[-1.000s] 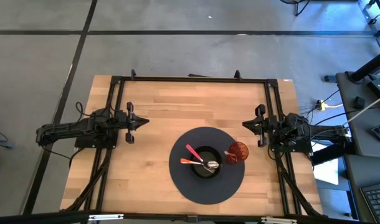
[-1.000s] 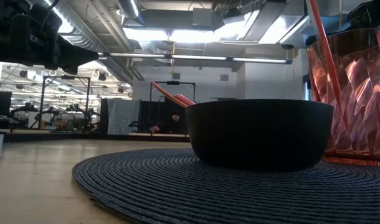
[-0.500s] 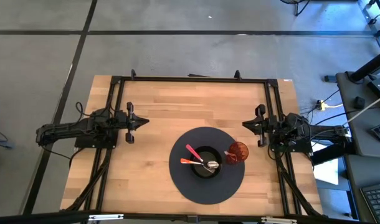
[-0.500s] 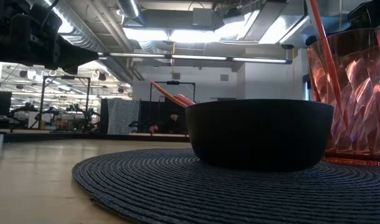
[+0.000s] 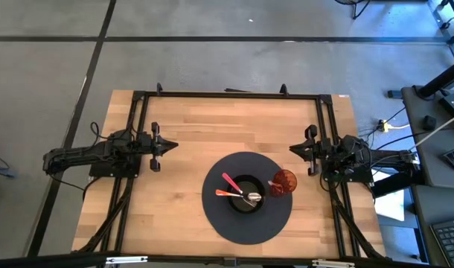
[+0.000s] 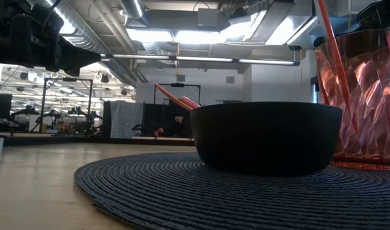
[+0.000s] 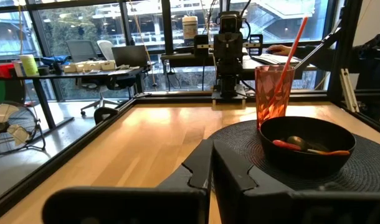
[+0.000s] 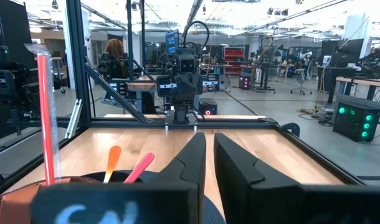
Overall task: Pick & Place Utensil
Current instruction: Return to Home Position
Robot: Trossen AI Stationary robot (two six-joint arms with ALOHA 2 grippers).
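A black bowl stands on a round dark woven placemat at the table's near middle. In the bowl lie a pink-handled utensil and an orange-handled utensil; the two coloured handles stick out over the bowl's left rim. A pink tumbler with a red straw stands on the mat right of the bowl. My left gripper hovers shut and empty left of the mat, also in its wrist view. My right gripper hovers shut and empty beyond the tumbler, also in its wrist view.
A black metal frame runs along the table's far edge and down both sides. Bare wood lies between the two grippers and the far edge. The room with desks and other robots shows beyond the table.
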